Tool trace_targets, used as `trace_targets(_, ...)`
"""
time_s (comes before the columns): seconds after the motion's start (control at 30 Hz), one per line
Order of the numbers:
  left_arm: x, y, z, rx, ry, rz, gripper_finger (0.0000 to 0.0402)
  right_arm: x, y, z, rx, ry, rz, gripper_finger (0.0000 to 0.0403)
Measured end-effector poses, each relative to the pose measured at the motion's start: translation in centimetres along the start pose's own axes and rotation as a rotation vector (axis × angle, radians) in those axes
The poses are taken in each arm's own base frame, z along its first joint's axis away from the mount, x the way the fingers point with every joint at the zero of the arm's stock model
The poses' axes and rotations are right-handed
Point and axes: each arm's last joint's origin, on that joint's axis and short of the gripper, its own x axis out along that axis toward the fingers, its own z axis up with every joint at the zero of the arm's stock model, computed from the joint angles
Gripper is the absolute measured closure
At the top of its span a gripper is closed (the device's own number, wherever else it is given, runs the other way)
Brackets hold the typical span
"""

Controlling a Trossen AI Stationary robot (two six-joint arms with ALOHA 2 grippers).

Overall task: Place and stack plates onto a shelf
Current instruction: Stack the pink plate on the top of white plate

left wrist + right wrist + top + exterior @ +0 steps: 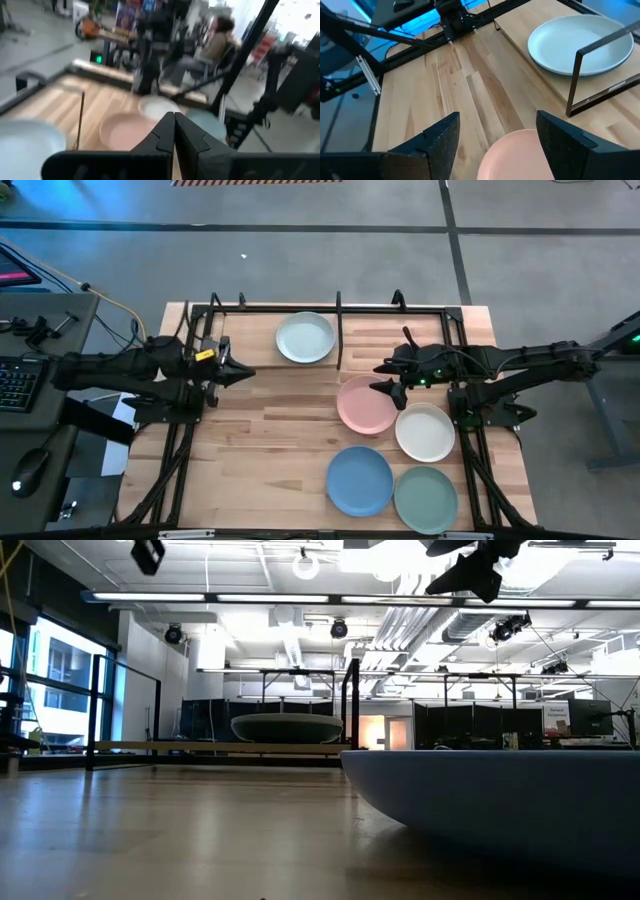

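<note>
Plates lie in two places: one pale mint plate sits alone on the shelf, and four more rest on the wooden surface in front of it. The mint one is round, shallow and matte, with a low raised rim, and it lies flat on the right half of the shelf's light-wood board, just left of the black right post. In the right wrist view the same mint plate shows behind a thin black rod frame of the shelf. On the surface, the pink plate lies nearest the shelf's front edge; the white plate touches or slightly overlaps its right side. Closer to the front edge, the blue plate and the sage green plate lie side by side, touching or nearly so. All are of equal size and plain, without pattern. In the low view the blue plate fills the right foreground, with the mint plate on the shelf farther back. The right gripper hangs over the far edge of the pink plate, its fingers spread wide apart and holding nothing. The left gripper waits at the left side of the surface, beside the shelf's left end, its fingers pressed together and empty.
</note>
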Motion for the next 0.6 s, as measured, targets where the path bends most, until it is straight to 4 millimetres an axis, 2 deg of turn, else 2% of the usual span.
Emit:
trace_targets(0.2, 1.2, 0.5, -0.3, -0.078, -0.003, 0.125, 0.0383, 0.0, 0.0, 0.0, -0.007, 0.000, 0.000, 0.0160)
trace_targets(0.43, 1.6, 0.6, -0.7, -0.073, 0.029, 0.148, 0.0298, 0.0, -0.3, -0.4, 0.067, 0.044, -0.024, 0.0160)
trace_targets(0.6, 1.5, 0.4, -0.4, -0.077, 0.003, 0.112, 0.0252, -0.1, -2.3, -1.2, 0.223, 0.152, -0.162, 0.0160)
